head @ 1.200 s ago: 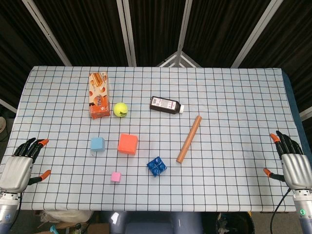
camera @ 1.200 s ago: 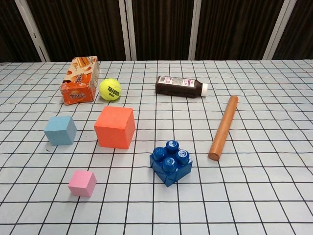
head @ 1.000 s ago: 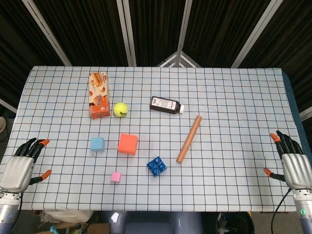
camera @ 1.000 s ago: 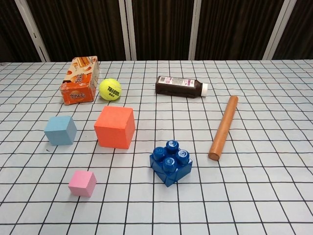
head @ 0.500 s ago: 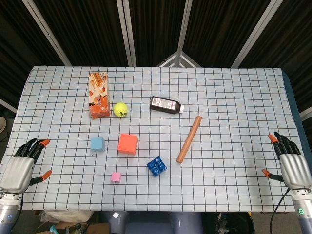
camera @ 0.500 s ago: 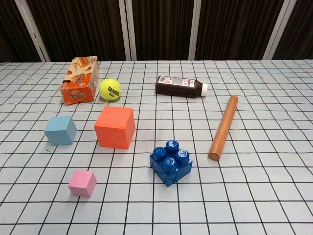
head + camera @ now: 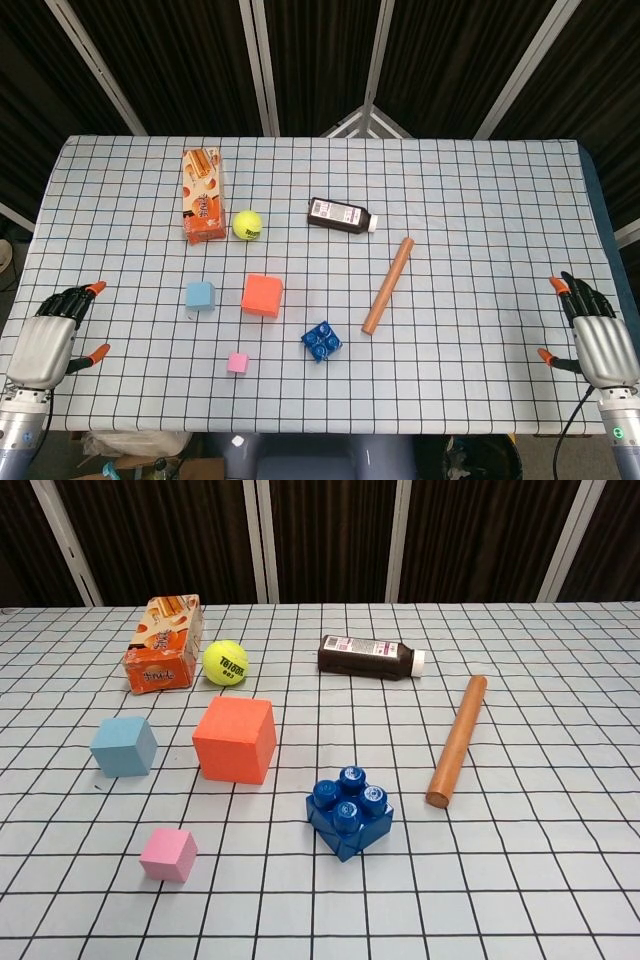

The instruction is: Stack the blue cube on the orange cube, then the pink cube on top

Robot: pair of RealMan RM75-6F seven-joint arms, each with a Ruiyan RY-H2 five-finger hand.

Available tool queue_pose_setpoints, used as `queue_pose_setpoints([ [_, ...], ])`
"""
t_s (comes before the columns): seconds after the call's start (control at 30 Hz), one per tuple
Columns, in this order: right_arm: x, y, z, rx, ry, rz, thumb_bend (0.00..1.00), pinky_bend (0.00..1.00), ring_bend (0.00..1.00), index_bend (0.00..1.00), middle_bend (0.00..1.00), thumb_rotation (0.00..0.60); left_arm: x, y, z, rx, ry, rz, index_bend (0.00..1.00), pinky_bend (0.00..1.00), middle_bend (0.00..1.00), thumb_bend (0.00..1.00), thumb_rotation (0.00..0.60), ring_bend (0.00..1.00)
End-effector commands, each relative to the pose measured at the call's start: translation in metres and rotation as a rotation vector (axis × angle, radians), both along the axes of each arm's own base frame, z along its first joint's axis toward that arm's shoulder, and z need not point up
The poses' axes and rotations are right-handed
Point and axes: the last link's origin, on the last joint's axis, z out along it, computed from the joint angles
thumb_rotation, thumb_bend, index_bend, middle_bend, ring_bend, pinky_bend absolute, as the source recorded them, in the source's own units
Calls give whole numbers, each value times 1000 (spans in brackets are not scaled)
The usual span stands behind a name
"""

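The light blue cube (image 7: pixel 200 294) (image 7: pixel 124 746) sits on the checked table, just left of the larger orange cube (image 7: pixel 262 295) (image 7: pixel 235 739). The small pink cube (image 7: pixel 237 362) (image 7: pixel 168 854) lies nearer the front edge, below them. My left hand (image 7: pixel 48 338) hovers at the table's left front corner, fingers spread, holding nothing. At the right front edge, my right hand (image 7: pixel 598 335) is likewise spread and empty. Neither hand shows in the chest view.
A dark blue studded brick (image 7: pixel 321 342) (image 7: pixel 349 811) lies right of the pink cube. A wooden rod (image 7: pixel 388 285) (image 7: pixel 457 740), a dark bottle (image 7: pixel 342 215) (image 7: pixel 370 657), a tennis ball (image 7: pixel 247 224) (image 7: pixel 225 663) and an orange snack box (image 7: pixel 202 195) (image 7: pixel 164 643) lie further back.
My left hand has barely moved over the table's edge. The right hand stayed where it was. The cubes have not moved.
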Motion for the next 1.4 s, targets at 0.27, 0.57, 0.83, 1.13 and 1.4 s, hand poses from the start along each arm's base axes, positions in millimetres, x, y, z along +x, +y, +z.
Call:
queue_pose_setpoints([
  [0.27,-3,0,4,-1,-16,-7,128,127,60,0,15,600,43,42,-22,-38,-102,-18,226,736,712,187,600,663],
  [0.57,-7,-2,6,5,-35,-12,128,128,60,0,15,600,74,65,-43,-147,-28,24,286,796,787,170,600,731],
  [0.83,-9,-2,8,4,-44,-18,128,127,60,0,15,600,90,83,-60,-167,-1,78,304,799,787,168,600,732],
  [1.13,-10,-3,7,11,-46,-23,128,128,60,0,15,600,99,95,-81,-193,58,122,301,803,792,168,600,737],
  [1.4,-11,-5,6,17,-47,-29,128,127,60,0,15,600,101,104,-94,-173,131,163,292,804,792,168,600,737],
])
